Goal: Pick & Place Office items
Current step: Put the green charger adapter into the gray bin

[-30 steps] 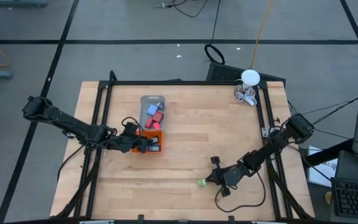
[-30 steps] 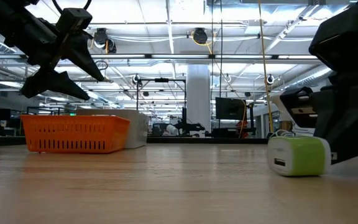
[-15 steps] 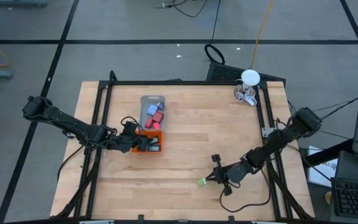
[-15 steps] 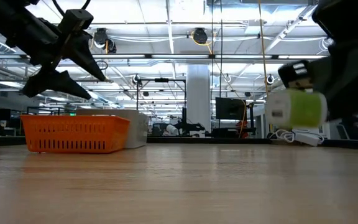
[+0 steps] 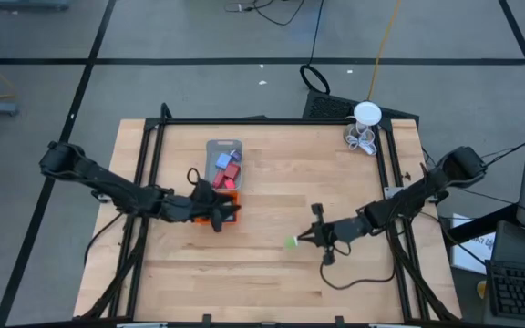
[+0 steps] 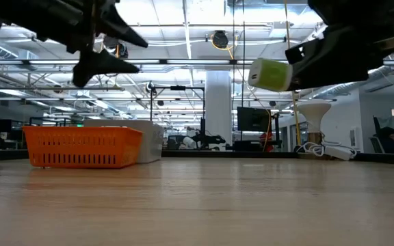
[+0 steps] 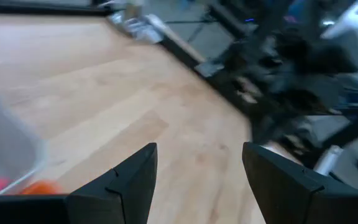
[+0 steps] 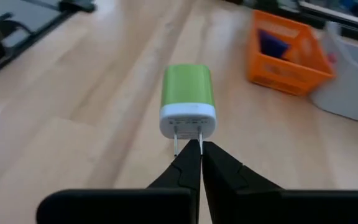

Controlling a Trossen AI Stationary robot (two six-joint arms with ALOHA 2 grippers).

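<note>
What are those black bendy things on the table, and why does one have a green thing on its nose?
Those are two robot arms, and each ends in a pincher called a gripper. One picture looks down from above the wooden table. One looks across it from table height. The last two come from little cameras on the arms' wrists.

The right gripper is shut on a green and white plug, pinching its metal prongs. It holds it up in the air, off the table.

The left gripper is open and holds nothing. It hangs over the orange tray.

Next to that tray is a grey tray with small blue and red pieces in it. At the far corner sits a white round thing with wire loops.
</note>
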